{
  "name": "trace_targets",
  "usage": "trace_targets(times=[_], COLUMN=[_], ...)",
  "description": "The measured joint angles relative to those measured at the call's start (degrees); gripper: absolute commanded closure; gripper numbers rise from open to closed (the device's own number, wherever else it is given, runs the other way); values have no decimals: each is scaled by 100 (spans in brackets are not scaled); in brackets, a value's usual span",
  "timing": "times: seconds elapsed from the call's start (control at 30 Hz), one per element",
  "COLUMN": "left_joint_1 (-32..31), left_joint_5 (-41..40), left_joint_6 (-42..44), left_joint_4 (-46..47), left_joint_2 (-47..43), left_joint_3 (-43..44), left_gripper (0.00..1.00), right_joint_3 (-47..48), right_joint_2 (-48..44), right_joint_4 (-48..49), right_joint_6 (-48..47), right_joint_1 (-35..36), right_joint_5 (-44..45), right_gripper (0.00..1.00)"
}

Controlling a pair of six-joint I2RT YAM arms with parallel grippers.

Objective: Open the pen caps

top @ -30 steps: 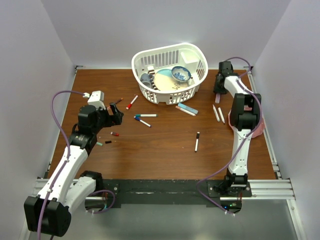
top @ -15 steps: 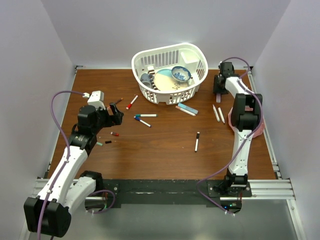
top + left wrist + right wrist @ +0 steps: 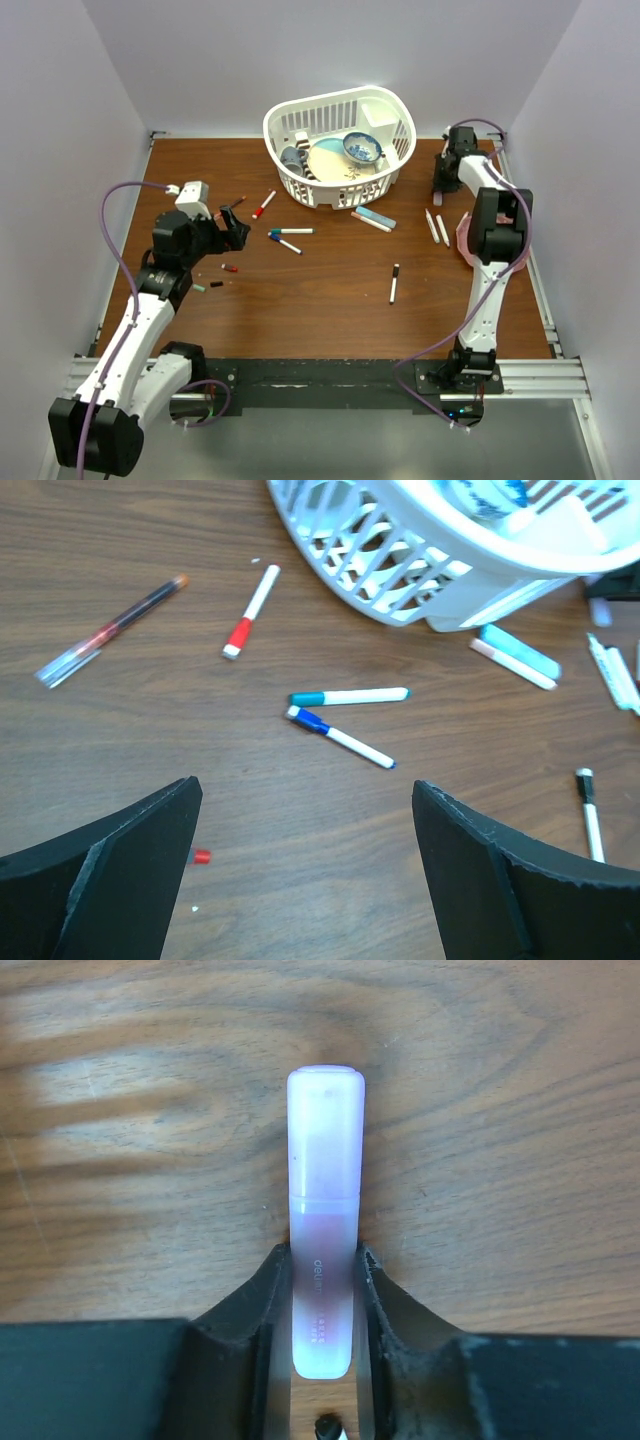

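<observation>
Clamping pink pen [image 3: 325, 1250] on table [image 3: 480, 1110] at 2 o'clock corner, right gripper [image 3: 322, 1285] narrow; pink cap [image 3: 325, 1130] protruding at 12 o'clock. Left gripper [image 3: 303, 820] wide, empty; red cap [image 3: 240, 636], teal cap [image 3: 306, 698], blue cap [image 3: 310, 720] at 12 o'clock. Risk: slipping along barrel, cap unfreed without second grip.

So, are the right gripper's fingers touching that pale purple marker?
Touching. In the right wrist view, both fingers of the right gripper press against the sides of the pale purple marker, with no gap on either side.
</observation>
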Motion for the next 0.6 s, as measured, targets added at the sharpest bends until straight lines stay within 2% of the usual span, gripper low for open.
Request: trace_targets(times=[0.1,0.3,0.47,0.6], left_joint_1=[85,186,184,-168], left_joint_5=[391,1471,2267,2350], left_joint_6=[-4,-291,-1539,-2527], left_joint_4=[164,1047,2621,3418], left_joint_2=[0,-11,-92,-72], left_joint_3=[-37,-437,-1384,-1775], left_gripper=[7,8,8,8], right_joint_3=[-96,-1226,-1803,-2190], right_joint_2=[-63,-879,-1777,-2745], right_joint_4=[70,170,76,44], right_joint_6=[-7,-302,-811,-1145], right_joint_1=[-68,-479,-796,-737], right_joint_5=[-127,-955,-1899,-2745], right_gripper=[100,100,100,100])
